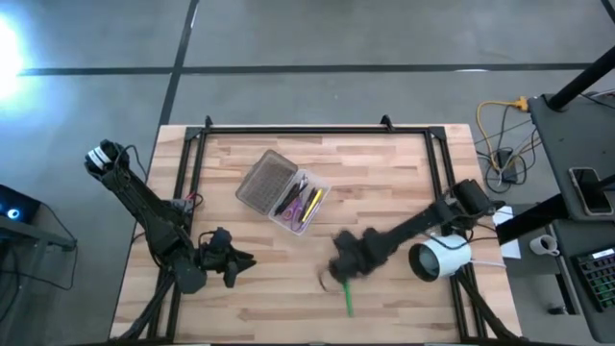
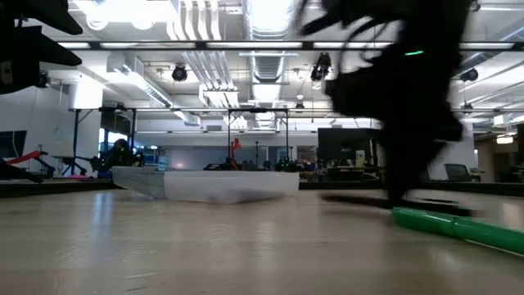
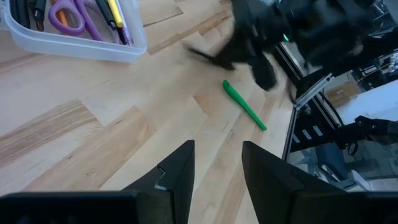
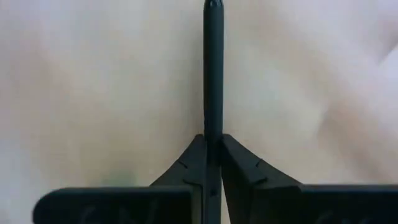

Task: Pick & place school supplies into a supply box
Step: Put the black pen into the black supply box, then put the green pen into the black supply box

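Right gripper clenched on a black pen, pen sticking straight out past the fingertips, held over the bench near its middle, just above the green marker. Green marker lying flat on the wood near the front edge. Supply box further back, well apart, holding purple-handled scissors and yellow pencils. Left gripper released, fingers parted, parked over the bench's front-left.
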Tool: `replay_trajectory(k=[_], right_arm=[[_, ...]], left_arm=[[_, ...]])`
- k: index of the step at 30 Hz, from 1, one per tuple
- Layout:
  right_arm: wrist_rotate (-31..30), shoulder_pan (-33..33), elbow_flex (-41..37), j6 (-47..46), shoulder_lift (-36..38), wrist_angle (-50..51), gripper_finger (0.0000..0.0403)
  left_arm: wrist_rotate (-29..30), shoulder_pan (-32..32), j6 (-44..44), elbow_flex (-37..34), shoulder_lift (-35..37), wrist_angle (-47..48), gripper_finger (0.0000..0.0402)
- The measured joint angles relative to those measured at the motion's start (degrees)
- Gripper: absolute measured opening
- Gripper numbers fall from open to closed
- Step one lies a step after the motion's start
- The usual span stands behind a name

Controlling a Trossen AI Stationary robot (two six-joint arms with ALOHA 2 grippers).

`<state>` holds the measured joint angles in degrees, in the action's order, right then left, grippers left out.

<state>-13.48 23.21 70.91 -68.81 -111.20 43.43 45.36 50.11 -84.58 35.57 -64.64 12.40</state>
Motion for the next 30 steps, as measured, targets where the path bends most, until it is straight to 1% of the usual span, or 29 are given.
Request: replay_trajectory(k=[2,6,8,9,13,15,19,24,26,28,30], right_arm=[[-5.96,-2.06,0.51,-6.80,2.01,-3.04,0.0018],[-17.45,-6.15,0.00,-25.71,7.35,-12.60,0.0017],[-21.81,-8.34,-0.31,-30.48,7.62,-17.61,0.0017],[-22.11,-9.89,-0.37,-31.29,7.55,-20.17,0.0016],[-19.15,-15.40,-0.31,-28.48,5.81,-33.49,0.0018],[-18.28,-17.24,-0.12,-27.14,4.17,-38.28,0.0023],[-16.47,-20.27,1.69,-30.35,2.22,-37.00,0.0039],[-14.44,-21.58,2.33,-33.50,-0.41,-36.11,0.0079],[-11.89,-21.42,3.26,-33.42,-1.08,-37.43,0.0097],[-8.46,-21.56,3.70,-31.71,-1.51,-38.32,0.0116],[-6.45,-21.71,4.30,-29.99,-2.20,-38.14,0.0133]], left_arm=[[0.00,0.00,0.00,0.00,0.00,0.02,0.0117],[0.00,0.00,0.00,0.00,0.00,0.00,0.0117],[-0.02,0.00,0.00,0.00,0.00,0.01,0.0117],[0.00,0.00,0.00,0.00,0.00,0.02,0.0117],[0.00,0.00,0.00,0.00,0.00,0.00,0.0117],[-0.02,0.00,0.00,0.00,0.00,-0.02,0.0117],[-0.02,0.00,0.00,0.00,-0.02,-0.26,0.0117],[-0.01,0.00,0.00,0.00,-0.02,-0.24,0.0117],[-0.02,0.00,0.00,0.00,-0.02,-0.23,0.0117],[0.00,0.00,0.00,0.00,-0.02,-0.26,0.0117],[0.00,0.00,0.00,-0.28,-0.02,-0.29,0.0117]])
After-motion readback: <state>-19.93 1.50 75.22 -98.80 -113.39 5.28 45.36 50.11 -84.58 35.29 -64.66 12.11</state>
